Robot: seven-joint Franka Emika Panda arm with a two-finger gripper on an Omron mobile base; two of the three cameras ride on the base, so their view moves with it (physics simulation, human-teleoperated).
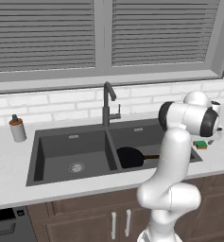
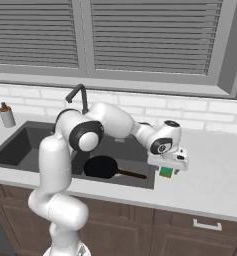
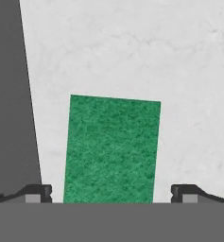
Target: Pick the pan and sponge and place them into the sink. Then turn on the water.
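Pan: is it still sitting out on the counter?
No, the pan lies inside the right basin of the sink, with its handle pointing toward the sponge on the counter.

The sponge (image 3: 111,149) has a rough, fibrous green scouring face and lies on a smooth, pale, faintly veined stone-like countertop (image 3: 189,71). The sink (image 1: 56,151) looks matt dark grey, with a shiny metal drain (image 1: 76,166). The pan (image 2: 101,166) is matt black. The faucet (image 1: 107,104) is dark metal. The cabinet fronts (image 2: 140,235) below look like brown wood with metallic handles (image 1: 113,225).
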